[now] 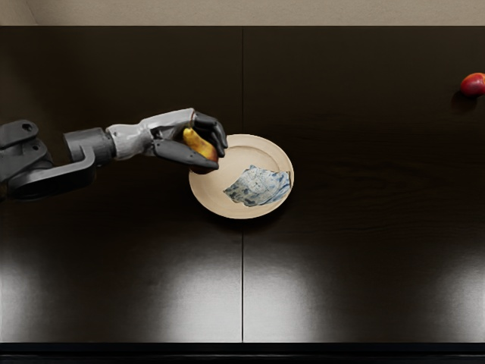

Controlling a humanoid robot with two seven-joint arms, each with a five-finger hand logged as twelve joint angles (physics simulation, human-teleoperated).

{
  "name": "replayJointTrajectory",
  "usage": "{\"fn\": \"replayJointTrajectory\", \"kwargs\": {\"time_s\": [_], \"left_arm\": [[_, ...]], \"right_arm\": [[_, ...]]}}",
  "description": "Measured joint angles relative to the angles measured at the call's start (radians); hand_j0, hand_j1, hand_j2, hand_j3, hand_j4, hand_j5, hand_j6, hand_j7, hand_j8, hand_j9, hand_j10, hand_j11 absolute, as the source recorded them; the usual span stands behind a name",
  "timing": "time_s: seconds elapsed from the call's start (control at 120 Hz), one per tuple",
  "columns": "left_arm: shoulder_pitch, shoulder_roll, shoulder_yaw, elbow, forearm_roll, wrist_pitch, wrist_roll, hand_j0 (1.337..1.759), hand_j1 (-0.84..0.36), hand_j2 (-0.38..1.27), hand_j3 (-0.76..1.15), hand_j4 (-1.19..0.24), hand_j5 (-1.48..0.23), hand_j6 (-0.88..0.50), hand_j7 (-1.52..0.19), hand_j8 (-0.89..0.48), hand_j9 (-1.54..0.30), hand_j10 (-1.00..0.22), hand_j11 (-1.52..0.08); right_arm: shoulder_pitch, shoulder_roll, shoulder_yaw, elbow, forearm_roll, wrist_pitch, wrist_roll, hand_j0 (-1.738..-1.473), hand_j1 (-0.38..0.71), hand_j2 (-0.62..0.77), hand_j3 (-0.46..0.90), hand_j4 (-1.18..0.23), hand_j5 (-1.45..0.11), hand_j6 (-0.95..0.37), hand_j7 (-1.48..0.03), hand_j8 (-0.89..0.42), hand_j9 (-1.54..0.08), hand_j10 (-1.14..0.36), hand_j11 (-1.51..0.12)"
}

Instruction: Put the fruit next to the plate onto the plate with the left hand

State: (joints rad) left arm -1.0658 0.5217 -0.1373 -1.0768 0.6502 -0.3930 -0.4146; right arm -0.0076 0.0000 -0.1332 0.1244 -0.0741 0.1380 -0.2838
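Left of centre, our left hand is clamped on the yellow-orange oblong fruit at the round tan plate's left rim (carrying step, we judge); next, ease inward and release.

The left hand grips a yellow fruit over the rim of the tan plate.
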Motion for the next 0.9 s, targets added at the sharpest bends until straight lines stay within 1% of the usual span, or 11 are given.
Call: {"fn": "replayJointTrajectory", "kwargs": {"time_s": [0.067,0.167,0.25,0.317,0.383,0.5,0.675,0.742,0.783,0.833,0.9], "left_arm": [[-0.002,-0.031,0.001,0.009,0.001,0.0,0.006,1.655,-0.43,0.13,0.0,-0.66,-0.89,-0.66,-0.89,-0.54,-0.89,-0.46,-0.88],[-0.001,-0.078,0.005,0.046,0.006,0.0,0.013,1.655,-0.44,0.13,0.0,-0.66,-0.89,-0.66,-0.89,-0.54,-0.89,-0.47,-0.88],[-0.002,-0.158,0.008,0.101,0.016,-0.001,0.015,1.656,-0.44,0.13,0.0,-0.66,-0.89,-0.66,-0.89,-0.54,-0.89,-0.46,-0.88],[-0.005,-0.171,0.011,0.14,0.027,-0.002,0.016,1.655,-0.44,0.13,0.0,-0.65,-0.9,-0.65,-0.9,-0.54,-0.9,-0.46,-0.88],[-0.006,-0.208,0.013,0.18,0.039,-0.003,0.017,1.656,-0.44,0.13,0.0,-0.65,-0.9,-0.65,-0.9,-0.54,-0.89,-0.46,-0.87],[-0.008,-0.217,0.015,0.22,0.059,-0.004,0.017,1.657,-0.44,0.13,0.0,-0.64,-0.9,-0.64,-0.9,-0.54,-0.89,-0.47,-0.87],[-0.01,-0.232,0.021,0.236,0.067,-0.005,0.022,1.657,-0.44,0.12,0.0,-0.64,-0.89,-0.64,-0.9,-0.54,-0.88,-0.47,-0.86],[-0.019,-0.243,0.031,0.238,0.073,-0.004,0.041,1.657,-0.44,0.12,0.0,-0.64,-0.9,-0.64,-0.9,-0.54,-0.88,-0.47,-0.87],[-0.022,-0.245,0.035,0.238,0.078,-0.003,0.059,1.657,-0.44,0.12,0.0,-0.64,-0.9,-0.64,-0.9,-0.54,-0.89,-0.47,-0.87],[-0.043,-0.246,0.038,0.237,0.085,-0.003,0.095,1.657,-0.44,0.13,0.0,-0.64,-0.89,-0.64,-0.9,-0.54,-0.88,-0.47,-0.87],[-0.063,-0.264,0.041,0.231,0.105,0.002,0.158,1.657,-0.44,0.13,0.0,-0.65,-0.88,-0.65,-0.88,-0.54,-0.88,-0.47,-0.86]], "right_arm": [[0.001,0.0,0.0,0.0,0.0,0.0,0.0,-1.658,-0.35,0.0,0.0,0.0,0.0,0.0,0.0,0.0,0.0,0.0,0.0],[0.001,0.0,0.0,0.0,-0.001,0.0,0.0,-1.658,-0.35,0.0,0.0,0.0,0.0,0.0,0.0,0.0,0.0,0.0,0.0],[0.001,0.0,0.0,0.0,-0.001,0.0,0.0,-1.658,-0.35,0.0,0.0,0.0,0.0,0.0,0.0,0.0,0.0,0.0,0.0],[0.001,0.0,0.0,0.0,-0.001,0.0,0.0,-1.658,-0.35,0.0,0.0,0.0,0.0,0.0,0.0,0.0,0.0,0.0,0.0],[0.0,0.0,0.0,0.0,-0.001,0.0,0.0,-1.658,-0.35,0.0,0.0,0.0,0.0,0.0,0.0,0.0,0.0,0.0,0.0],[0.0,0.0,0.0,0.0,-0.001,0.0,0.0,-1.658,-0.35,0.0,0.0,0.0,0.0,0.0,0.0,0.0,0.0,0.0,0.0],[-0.001,0.0,0.0,0.0,-0.001,0.0,0.0,-1.658,-0.35,0.0,0.0,0.0,0.0,0.0,0.0,0.0,0.0,0.0,0.0],[-0.001,0.0,0.0,0.0,-0.001,0.0,0.0,-1.658,-0.35,0.0,0.0,0.0,0.0,0.0,0.0,0.0,0.0,0.0,0.0],[-0.001,0.0,0.0,0.0,-0.001,0.0,0.0,-1.658,-0.35,0.0,0.0,0.0,0.0,0.0,0.0,0.0,0.0,0.0,0.0],[-0.002,0.0,0.0,0.0,-0.001,0.0,0.0,-1.658,-0.35,0.0,0.0,0.0,0.0,0.0,0.0,0.0,0.0,0.0,0.0],[-0.002,0.0,0.0,0.0,-0.001,0.0,0.0,-1.658,-0.35,0.0,0.0,0.0,0.0,0.0,0.0,0.0,0.0,0.0,0.0]]}}
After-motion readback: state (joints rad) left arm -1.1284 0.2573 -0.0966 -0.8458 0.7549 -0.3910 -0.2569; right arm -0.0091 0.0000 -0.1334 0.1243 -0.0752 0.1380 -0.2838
